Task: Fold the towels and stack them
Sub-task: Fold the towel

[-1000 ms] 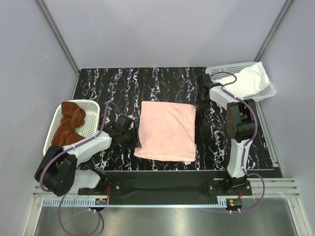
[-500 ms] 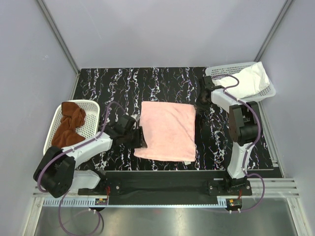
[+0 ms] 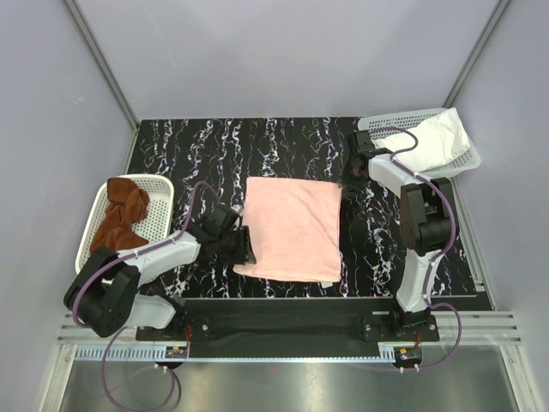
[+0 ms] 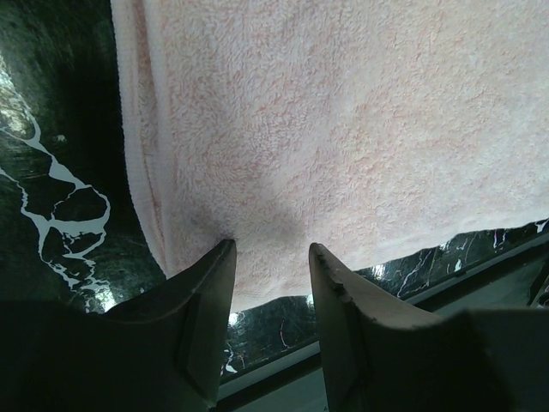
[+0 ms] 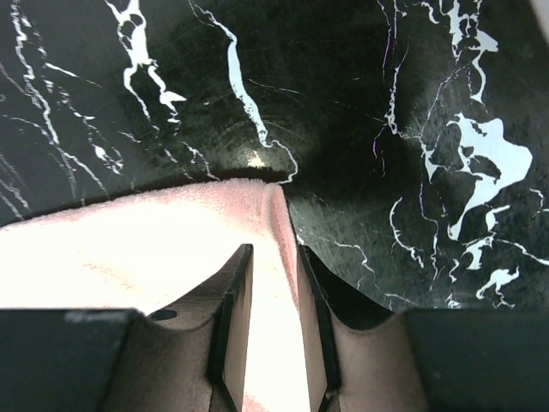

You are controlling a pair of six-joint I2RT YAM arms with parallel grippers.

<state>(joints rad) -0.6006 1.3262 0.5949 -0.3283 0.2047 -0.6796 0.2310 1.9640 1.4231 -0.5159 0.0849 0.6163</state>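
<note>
The pale pink towel (image 3: 292, 227) lies flat in the middle of the table. My left gripper (image 3: 247, 249) is at its near-left corner. In the left wrist view the gripper (image 4: 270, 253) is open, its tips resting on the pink towel (image 4: 343, 129) just inside the edge. My right gripper (image 3: 346, 178) is at the far-right corner. In the right wrist view it (image 5: 274, 253) is open narrowly over the towel's edge (image 5: 171, 249). The white towel (image 3: 437, 137) lies in the right basket. The rust-brown towel (image 3: 120, 215) is bunched in the left basket.
A white mesh basket (image 3: 163, 202) stands at the table's left edge and another (image 3: 377, 127) at the far right corner. The table top (image 3: 214, 154) is black marble-patterned. Grey walls enclose the back and sides.
My left gripper has moved right and nearer, onto the pink towel's near-left corner. My right gripper has stayed at the far-right corner with a small shift of the arm.
</note>
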